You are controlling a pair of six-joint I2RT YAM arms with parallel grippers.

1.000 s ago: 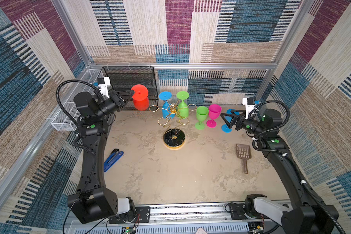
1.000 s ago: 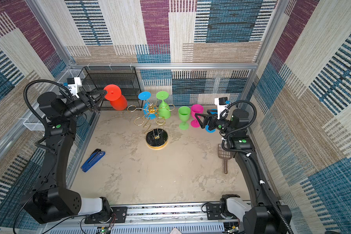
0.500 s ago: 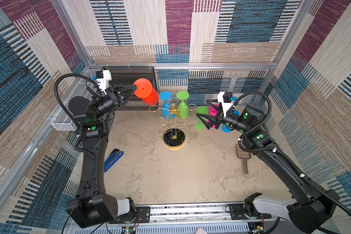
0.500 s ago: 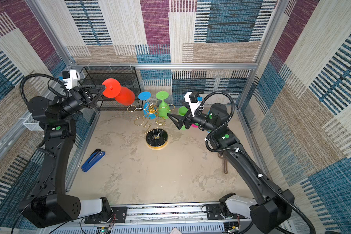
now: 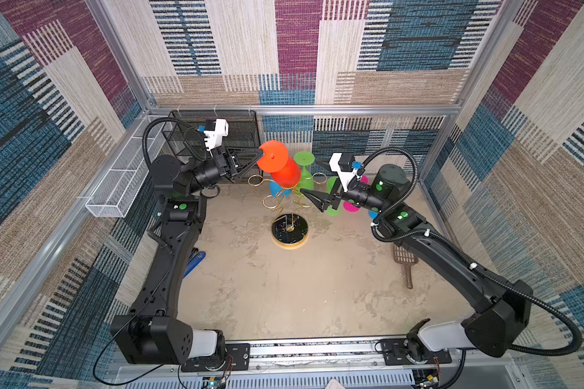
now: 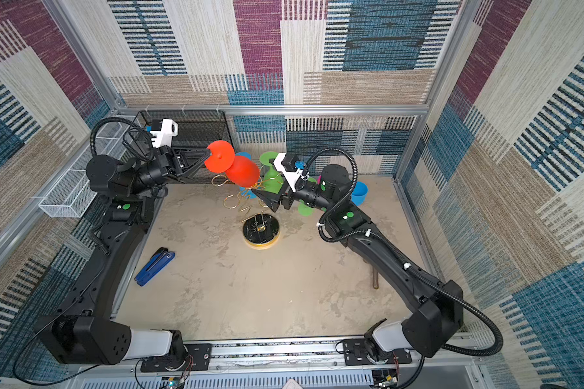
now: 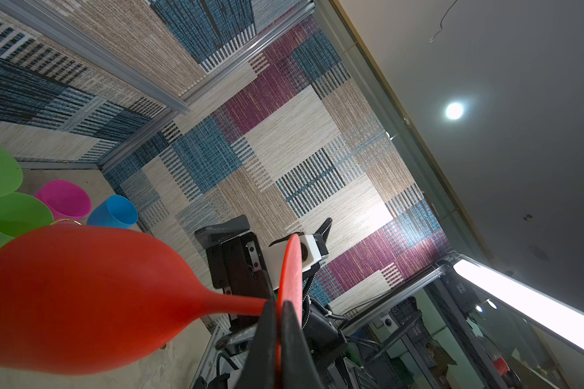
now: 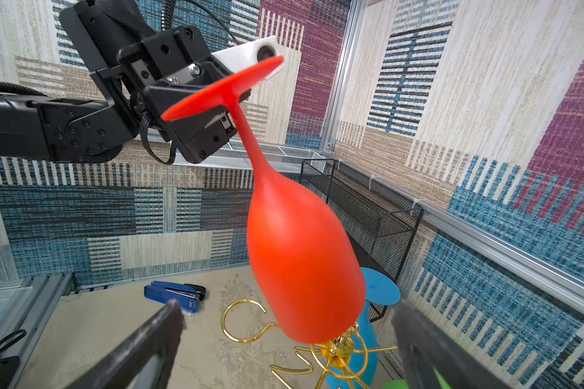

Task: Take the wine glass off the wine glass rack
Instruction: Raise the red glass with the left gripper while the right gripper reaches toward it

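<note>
The left arm stretched level, its left hand (image 5: 260, 155) pinching the foot of the red wine glass (image 5: 284, 170), bowl-down above the wine glass rack (image 5: 290, 235); the right hand (image 5: 312, 202) gaped wide beside it.

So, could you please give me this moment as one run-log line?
left gripper: shut on red wine glass foot | glass: inverted, tilted, over wine glass rack top | right gripper: open, facing bowl

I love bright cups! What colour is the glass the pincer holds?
Orange-red glass, clearest in the right wrist view.
</note>
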